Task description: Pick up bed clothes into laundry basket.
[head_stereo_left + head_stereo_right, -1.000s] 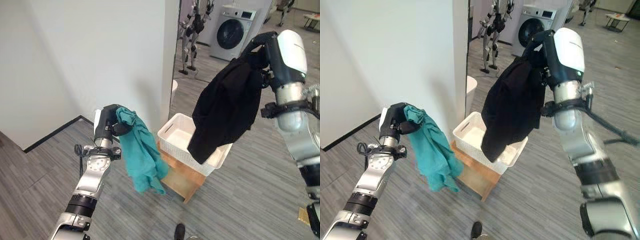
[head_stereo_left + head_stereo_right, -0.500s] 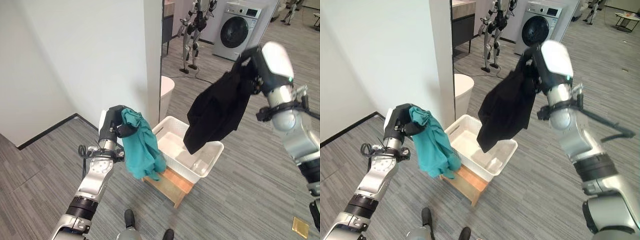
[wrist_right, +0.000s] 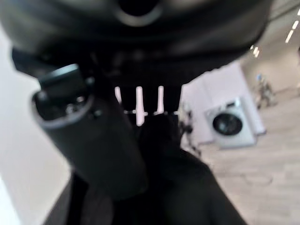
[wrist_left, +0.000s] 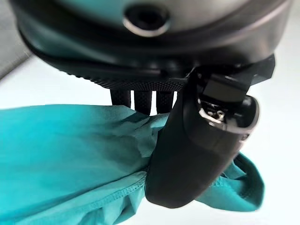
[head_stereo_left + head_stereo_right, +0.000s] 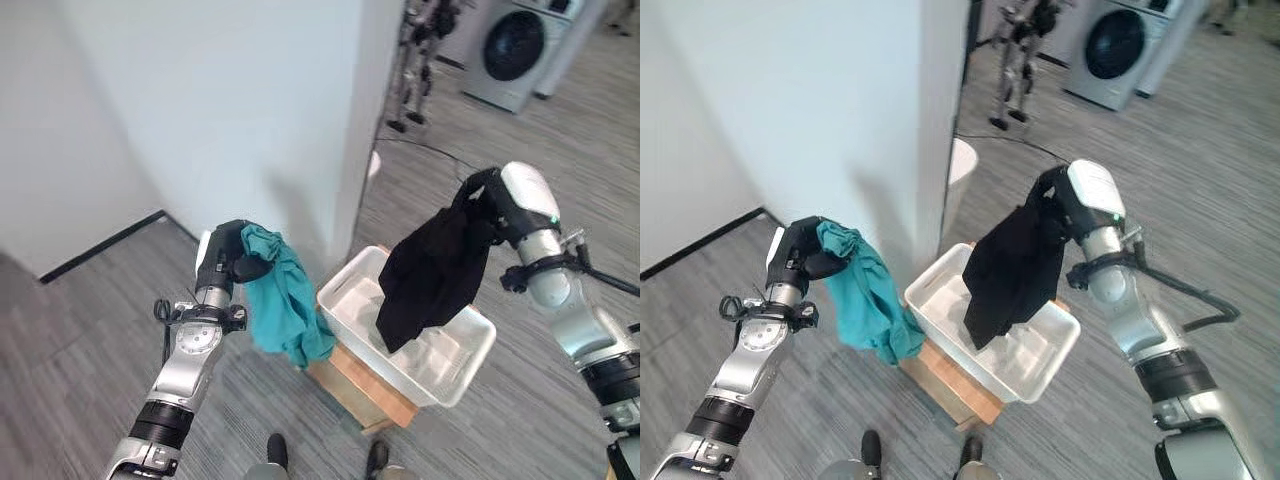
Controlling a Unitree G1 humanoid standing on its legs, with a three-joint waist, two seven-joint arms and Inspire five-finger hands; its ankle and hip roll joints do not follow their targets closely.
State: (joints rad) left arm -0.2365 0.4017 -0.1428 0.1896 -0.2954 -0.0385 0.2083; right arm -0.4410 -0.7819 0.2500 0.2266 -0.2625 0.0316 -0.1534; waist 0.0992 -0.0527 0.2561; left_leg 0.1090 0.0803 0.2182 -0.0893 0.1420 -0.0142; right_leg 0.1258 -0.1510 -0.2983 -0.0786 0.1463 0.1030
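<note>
Hanging from the right hand (image 5: pixel 487 200), whose fingers are pinched into its top, the black garment (image 5: pixel 432 276) trails its hem into the white laundry basket (image 5: pixel 470 357) on a wooden stool (image 5: pixel 365 385), well placed for letting go. The left hand (image 5: pixel 226 262) clamps the teal cloth (image 5: pixel 285 307) beside the basket, probably awaiting its turn.

Grey wood-look plank floor (image 5: pixel 90 370) runs through the whole room. A low wooden stool (image 5: pixel 362 384) stands on it right by the white wall corner, with the white laundry basket (image 5: pixel 452 368) sat on top. A washing machine (image 5: pixel 512 50) stands on the floor further back.
</note>
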